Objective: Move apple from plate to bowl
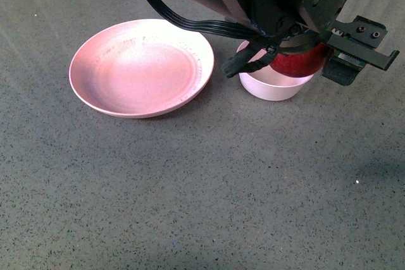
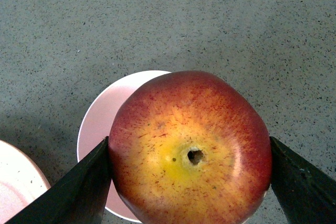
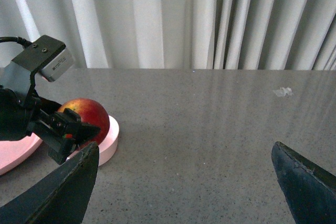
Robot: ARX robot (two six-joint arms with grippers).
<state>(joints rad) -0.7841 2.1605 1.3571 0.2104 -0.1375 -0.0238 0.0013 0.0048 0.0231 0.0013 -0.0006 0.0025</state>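
My left gripper (image 2: pixel 189 156) is shut on the apple (image 2: pixel 189 150), a glossy red fruit with a yellow patch round the stem, one black finger (image 2: pixel 84 187) pressing on each side. The apple (image 1: pixel 297 62) hangs in the mouth of the small pale pink bowl (image 1: pixel 275 85); whether it rests on the bowl I cannot tell. The wide salmon-pink plate (image 1: pixel 142 67) stands empty just left of the bowl. In the right wrist view the apple (image 3: pixel 86 114) sits over the bowl (image 3: pixel 109 140). My right gripper (image 3: pixel 184 182) is open above bare table, well away from them.
Everything stands on a grey speckled tabletop (image 1: pixel 202 194). Black cables (image 1: pixel 190 20) from the left arm run over the plate's far rim. White curtains (image 3: pixel 184 19) hang behind the table's far edge, and a small white scrap (image 3: pixel 282 92) lies near it.
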